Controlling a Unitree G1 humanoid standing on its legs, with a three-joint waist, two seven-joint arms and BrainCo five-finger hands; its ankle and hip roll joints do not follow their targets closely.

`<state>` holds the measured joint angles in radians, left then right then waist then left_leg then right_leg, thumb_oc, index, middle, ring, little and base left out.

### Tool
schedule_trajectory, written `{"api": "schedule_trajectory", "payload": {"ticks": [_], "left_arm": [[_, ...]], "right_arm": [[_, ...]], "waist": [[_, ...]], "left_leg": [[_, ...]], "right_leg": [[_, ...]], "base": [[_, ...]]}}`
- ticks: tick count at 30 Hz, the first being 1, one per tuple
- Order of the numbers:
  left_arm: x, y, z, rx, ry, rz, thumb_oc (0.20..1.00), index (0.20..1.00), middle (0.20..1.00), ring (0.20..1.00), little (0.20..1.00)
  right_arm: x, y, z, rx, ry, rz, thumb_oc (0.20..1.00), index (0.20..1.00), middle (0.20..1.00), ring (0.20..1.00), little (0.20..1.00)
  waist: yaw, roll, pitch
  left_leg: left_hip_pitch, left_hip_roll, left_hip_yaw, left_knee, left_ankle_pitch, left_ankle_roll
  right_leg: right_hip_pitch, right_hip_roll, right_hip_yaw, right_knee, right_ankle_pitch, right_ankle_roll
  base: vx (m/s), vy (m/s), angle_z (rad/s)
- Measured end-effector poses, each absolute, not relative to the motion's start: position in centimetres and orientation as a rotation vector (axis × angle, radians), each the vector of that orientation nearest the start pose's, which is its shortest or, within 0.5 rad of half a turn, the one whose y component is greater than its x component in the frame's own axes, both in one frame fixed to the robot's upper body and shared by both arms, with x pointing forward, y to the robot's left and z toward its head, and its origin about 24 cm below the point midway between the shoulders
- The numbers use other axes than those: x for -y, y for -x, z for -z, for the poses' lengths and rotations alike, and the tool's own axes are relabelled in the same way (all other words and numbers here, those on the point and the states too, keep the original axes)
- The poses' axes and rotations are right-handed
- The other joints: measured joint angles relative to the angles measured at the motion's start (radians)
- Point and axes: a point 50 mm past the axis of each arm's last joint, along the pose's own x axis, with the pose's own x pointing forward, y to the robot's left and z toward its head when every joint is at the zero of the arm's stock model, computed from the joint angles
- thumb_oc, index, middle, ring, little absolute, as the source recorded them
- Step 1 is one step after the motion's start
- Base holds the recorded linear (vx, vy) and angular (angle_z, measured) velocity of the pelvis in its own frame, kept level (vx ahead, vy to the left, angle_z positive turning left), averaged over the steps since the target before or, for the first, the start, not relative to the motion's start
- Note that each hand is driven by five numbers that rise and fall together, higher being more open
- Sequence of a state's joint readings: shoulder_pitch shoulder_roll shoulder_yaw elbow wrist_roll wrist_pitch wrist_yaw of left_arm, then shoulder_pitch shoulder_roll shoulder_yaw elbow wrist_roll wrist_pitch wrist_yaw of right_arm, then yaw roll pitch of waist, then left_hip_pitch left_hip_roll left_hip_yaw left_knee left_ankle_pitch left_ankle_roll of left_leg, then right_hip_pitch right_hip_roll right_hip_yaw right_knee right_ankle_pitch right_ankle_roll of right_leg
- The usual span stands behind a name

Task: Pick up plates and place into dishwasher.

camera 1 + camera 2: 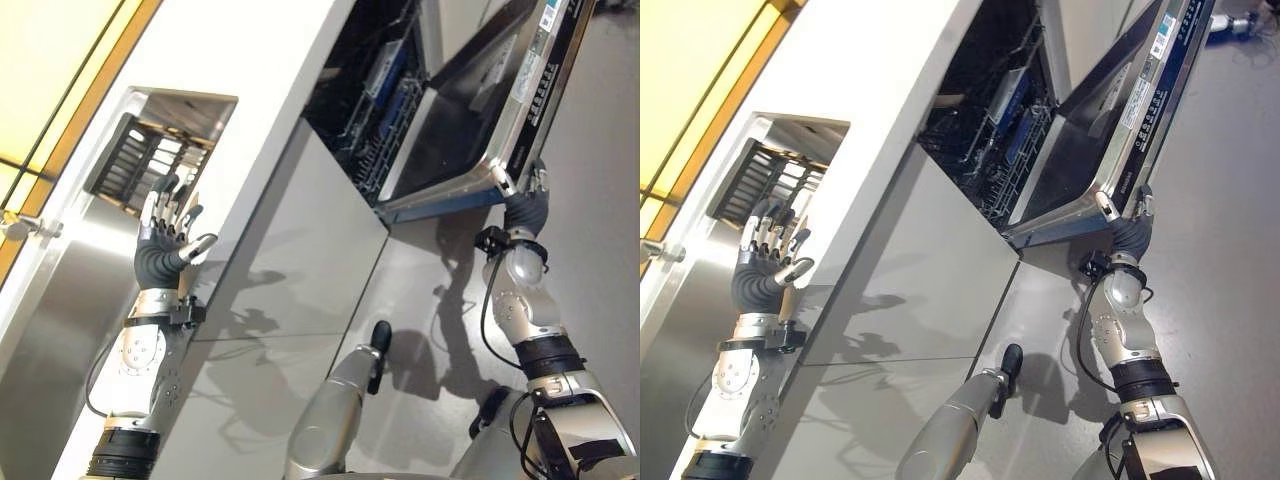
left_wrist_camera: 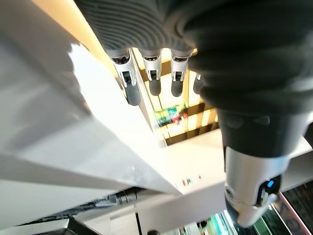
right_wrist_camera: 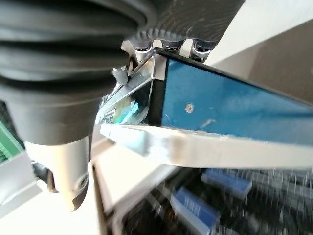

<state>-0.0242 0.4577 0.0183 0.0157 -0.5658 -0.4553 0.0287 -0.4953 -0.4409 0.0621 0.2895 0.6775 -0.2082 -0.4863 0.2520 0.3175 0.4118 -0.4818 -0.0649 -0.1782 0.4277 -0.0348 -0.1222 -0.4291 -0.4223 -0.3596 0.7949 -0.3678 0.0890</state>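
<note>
**Right hand on dishwasher door edge, left hand idle, no plate in either hand**

Dishwasher [image 1: 400, 90] sits built into the white cabinet run, far right in the scene. Its door [image 1: 490, 110] is partly down, inner face toward the cavity. Lower rack [image 1: 1015, 150] visible inside, dark wire with blue inserts; can't tell from here whether any plates sit in it.

Right hand [image 1: 532, 196] is at the corner of the door's free edge. In the right wrist view the fingers [image 3: 166, 45] wrap over the metal edge of the door, thumb [image 3: 68, 188] apart on the other side. So it's grasping the door edge, not a plate.

Left hand [image 1: 165, 235] is raised at the left, over the edge of the white countertop and a rectangular recess [image 1: 165, 150] with a dark slatted rack in it. Fingers [image 2: 128, 81] straight and spread, thumb out to the side, holding nothing, not touching the countertop as far as I can see.

Grey floor [image 1: 600, 200] runs along the right side, beside the door.
</note>
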Motion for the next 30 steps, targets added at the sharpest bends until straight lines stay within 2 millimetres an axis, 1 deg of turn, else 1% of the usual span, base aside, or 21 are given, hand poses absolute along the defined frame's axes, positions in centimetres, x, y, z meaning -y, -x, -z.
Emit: {"api": "schedule_trajectory", "payload": {"ticks": [2, 3, 4, 5, 7, 8, 9, 11, 12, 13, 14, 15, 16, 19, 20, 23, 25, 28, 30], "left_arm": [[-24.7, -24.6, -10.7, 0.452, 0.109, -0.078, 1.000, 1.000, 1.000, 1.000, 1.000], [-24.8, -24.6, -10.6, 0.448, 0.109, -0.081, 1.000, 1.000, 1.000, 1.000, 1.000], [-24.9, -24.6, -10.6, 0.448, 0.108, -0.082, 1.000, 1.000, 1.000, 1.000, 1.000], [-25.1, -24.6, -10.6, 0.445, 0.105, -0.086, 1.000, 1.000, 1.000, 1.000, 1.000], [-25.9, -24.3, -10.5, 0.436, 0.093, -0.114, 1.000, 1.000, 1.000, 1.000, 1.000], [-26.4, -24.2, -10.6, 0.437, 0.087, -0.132, 1.000, 1.000, 1.000, 1.000, 1.000], [-26.7, -24.2, -10.9, 0.441, 0.077, -0.140, 1.000, 1.000, 1.000, 1.000, 1.000], [-27.1, -24.2, -11.2, 0.439, 0.052, -0.136, 1.000, 1.000, 1.000, 1.000, 1.000], [-27.2, -24.3, -11.3, 0.436, 0.045, -0.131, 1.000, 1.000, 1.000, 1.000, 1.000], [-27.3, -24.3, -11.4, 0.435, 0.039, -0.128, 1.000, 1.000, 1.000, 1.000, 1.000], [-27.7, -24.2, -11.6, 0.437, 0.026, -0.134, 1.000, 1.000, 1.000, 1.000, 1.000], [-28.1, -24.2, -11.6, 0.429, 0.019, -0.145, 1.000, 1.000, 1.000, 1.000, 1.000], [-28.2, -24.2, -11.5, 0.424, 0.016, -0.151, 1.000, 1.000, 1.000, 1.000, 1.000], [-28.3, -24.3, -11.5, 0.415, 0.000, -0.141, 1.000, 1.000, 1.000, 1.000, 1.000], [-28.3, -24.3, -11.5, 0.408, -0.013, -0.138, 1.000, 1.000, 1.000, 1.000, 1.000], [-28.2, -24.4, -11.6, 0.410, -0.046, -0.122, 1.000, 1.000, 1.000, 1.000, 1.000], [-28.1, -24.5, -11.6, 0.396, -0.066, -0.111, 1.000, 1.000, 1.000, 1.000, 1.000], [-28.1, -24.5, -11.2, 0.370, -0.070, -0.112, 1.000, 1.000, 1.000, 1.000, 1.000], [-28.0, -24.4, -10.9, 0.357, -0.060, -0.115, 1.000, 1.000, 1.000, 1.000, 1.000]], "right_arm": [[22.8, -33.4, -15.0, 0.331, -0.312, 0.393, 1.000, 1.000, 1.000, 1.000, 1.000], [22.5, -33.4, -15.1, 0.338, -0.305, 0.373, 1.000, 1.000, 1.000, 1.000, 1.000], [22.2, -33.6, -15.3, 0.340, -0.305, 0.358, 1.000, 1.000, 1.000, 1.000, 1.000], [21.8, -33.8, -15.5, 0.339, -0.309, 0.343, 1.000, 1.000, 1.000, 1.000, 1.000], [20.8, -34.3, -16.0, 0.336, -0.325, 0.307, 1.000, 1.000, 1.000, 1.000, 1.000], [20.2, -34.5, -16.4, 0.339, -0.327, 0.278, 1.000, 1.000, 1.000, 1.000, 1.000], [19.6, -34.7, -16.8, 0.345, -0.318, 0.241, 1.000, 1.000, 1.000, 1.000, 1.000], [18.0, -34.9, -18.1, 0.378, -0.309, 0.149, 1.000, 1.000, 1.000, 1.000, 1.000], [17.0, -34.8, -18.9, 0.408, -0.310, 0.095, 1.000, 1.000, 1.000, 1.000, 1.000], [17.1, -34.8, -18.6, 0.389, -0.361, 0.146, 1.000, 1.000, 1.000, 1.000, 1.000], [16.9, -34.7, -18.1, 0.376, -0.389, 0.160, 1.000, 1.000, 1.000, 1.000, 1.000], [17.0, -34.6, -17.5, 0.360, -0.406, 0.172, 1.000, 1.000, 1.000, 1.000, 1.000], [17.1, -34.5, -17.0, 0.338, -0.404, 0.177, 1.000, 1.000, 1.000, 1.000, 1.000], [17.0, -34.6, -16.1, 0.285, -0.398, 0.180, 1.000, 1.000, 1.000, 1.000, 1.000], [17.1, -34.6, -15.4, 0.257, -0.393, 0.192, 1.000, 1.000, 1.000, 1.000, 1.000], [17.1, -34.1, -13.4, 0.173, -0.394, 0.246, 1.000, 1.000, 1.000, 1.000, 1.000], [17.2, -33.7, -12.0, 0.127, -0.392, 0.274, 1.000, 1.000, 1.000, 1.000, 1.000], [16.8, -33.0, -10.4, 0.084, -0.353, 0.266, 1.000, 1.000, 1.000, 1.000, 1.000], [16.2, -32.6, -9.7, 0.064, -0.329, 0.237, 1.000, 1.000, 1.000, 1.000, 1.000]], "waist": [[0.020, -0.012, 0.009], [0.037, -0.020, 0.015], [0.048, -0.028, 0.021], [0.065, -0.036, 0.026], [0.099, -0.059, 0.025], [0.118, -0.074, 0.021], [0.136, -0.091, 0.019], [0.155, -0.116, 0.007], [0.162, -0.120, 0.006], [0.176, -0.134, -0.002], [0.182, -0.150, -0.011], [0.178, -0.158, -0.015], [0.180, -0.164, -0.018], [0.181, -0.174, -0.027], [0.181, -0.184, -0.034], [0.187, -0.231, -0.067], [0.201, -0.252, -0.085], [0.201, -0.267, -0.112], [0.201, -0.266, -0.115]], "left_leg": [[0.036, -0.001, -0.016, -0.024, 0.010, 0.005], [0.058, -0.001, -0.024, -0.041, 0.016, 0.009], [0.077, -0.003, -0.036, -0.053, 0.021, 0.009], [0.102, -0.004, -0.048, -0.069, 0.026, 0.002], [0.133, -0.008, -0.066, -0.092, 0.032, 0.001], [0.145, -0.009, -0.080, -0.110, 0.040, -0.008], [0.158, -0.011, -0.097, -0.128, 0.047, -0.009], [0.164, -0.011, -0.105, -0.145, 0.057, -0.002], [0.172, -0.012, -0.117, -0.149, 0.059, -0.002], [0.181, -0.013, -0.127, -0.156, 0.059, -0.002], [0.187, -0.013, -0.128, -0.160, 0.059, -0.002], [0.198, -0.011, -0.130, -0.160, 0.059, -0.001], [0.211, -0.009, -0.130, -0.162, 0.058, 0.000], [0.240, 0.006, -0.132, -0.176, 0.058, 0.000], [0.254, 0.009, -0.132, -0.179, 0.058, 0.000], [0.283, 0.010, -0.132, -0.197, 0.055, 0.003], [0.305, 0.013, -0.130, -0.200, 0.047, 0.005], [0.319, 0.026, -0.124, -0.206, 0.044, 0.008], [0.343, 0.039, -0.097, -0.209, 0.042, 0.012]], "right_leg": [[0.051, 0.000, -0.032, -0.018, -0.001, 0.001], [0.082, -0.001, -0.048, -0.030, -0.001, 0.001], [0.109, -0.001, -0.064, -0.040, -0.001, 0.002], [0.142, -0.002, -0.081, -0.052, -0.003, 0.005], [0.188, -0.002, -0.106, -0.075, -0.004, 0.011], [0.214, 0.000, -0.128, -0.091, -0.003, 0.015], [0.240, 0.003, -0.148, -0.107, -0.004, 0.016], [0.278, 0.022, -0.152, -0.148, -0.004, 0.021], [0.306, 0.037, -0.153, -0.173, -0.004, 0.024], [0.326, 0.047, -0.152, -0.195, -0.003, 0.025], [0.345, 0.058, -0.153, -0.217, -0.001, 0.030], [0.372, 0.072, -0.153, -0.243, 0.004, 0.038], [0.394, 0.081, -0.154, -0.264, 0.010, 0.048], [0.441, 0.114, -0.156, -0.320, 0.030, 0.050], [0.465, 0.126, -0.156, -0.345, 0.036, 0.051], [0.514, 0.144, -0.154, -0.396, 0.038, 0.054], [0.544, 0.154, -0.152, -0.430, 0.045, 0.055], [0.572, 0.173, -0.140, -0.485, 0.066, 0.055], [0.595, 0.187, -0.119, -0.515, 0.084, 0.053]], "base": [[0.03, -0.033, 0.31], [0.05, -0.013, 0.33], [0.07, -0.011, 0.35], [0.06, -0.018, 0.36], [0.04, -0.044, 0.35], [0.01, -0.070, 0.42], [0.00, -0.081, 0.55], [0.00, -0.104, 0.65], [0.01, -0.120, 0.63], [0.01, -0.106, 0.51], [0.02, -0.091, 0.39], [0.02, -0.076, 0.24], [0.02, -0.069, 0.13], [0.02, -0.066, 0.03], [0.02, -0.088, 0.12], [0.01, -0.070, 0.19], [-0.06, -0.054, 0.01], [-0.08, -0.039, -0.06], [-0.07, -0.045, -0.29]]}}
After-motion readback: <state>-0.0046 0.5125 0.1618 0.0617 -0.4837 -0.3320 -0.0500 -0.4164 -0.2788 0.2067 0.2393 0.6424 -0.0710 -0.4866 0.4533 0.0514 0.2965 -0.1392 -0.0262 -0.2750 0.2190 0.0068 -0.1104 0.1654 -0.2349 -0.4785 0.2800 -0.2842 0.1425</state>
